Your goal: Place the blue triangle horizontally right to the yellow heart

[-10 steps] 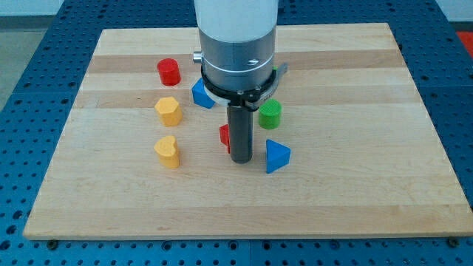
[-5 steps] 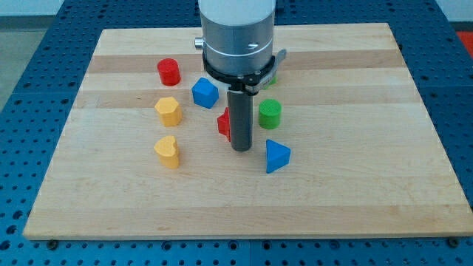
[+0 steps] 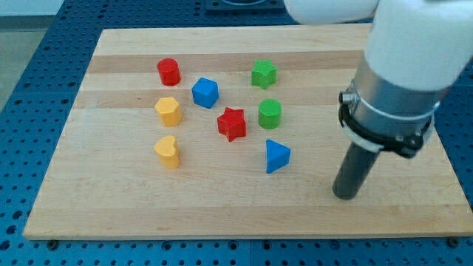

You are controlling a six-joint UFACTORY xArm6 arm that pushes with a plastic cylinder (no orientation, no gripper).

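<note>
Camera view: my tip [image 3: 345,195] right of blue triangle [image 3: 276,156]; no legible writing.

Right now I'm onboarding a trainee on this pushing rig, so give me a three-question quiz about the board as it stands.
1. True or false: my tip touches the blue triangle.
2. Which block lies nearest the yellow heart? A) yellow pentagon B) green cylinder C) red cylinder
3. Fill in: the red star sits between the blue cube and the blue ____.

Key: 1 false, my tip stands apart, to the view's right of it. 2 A. 3 triangle.
</note>
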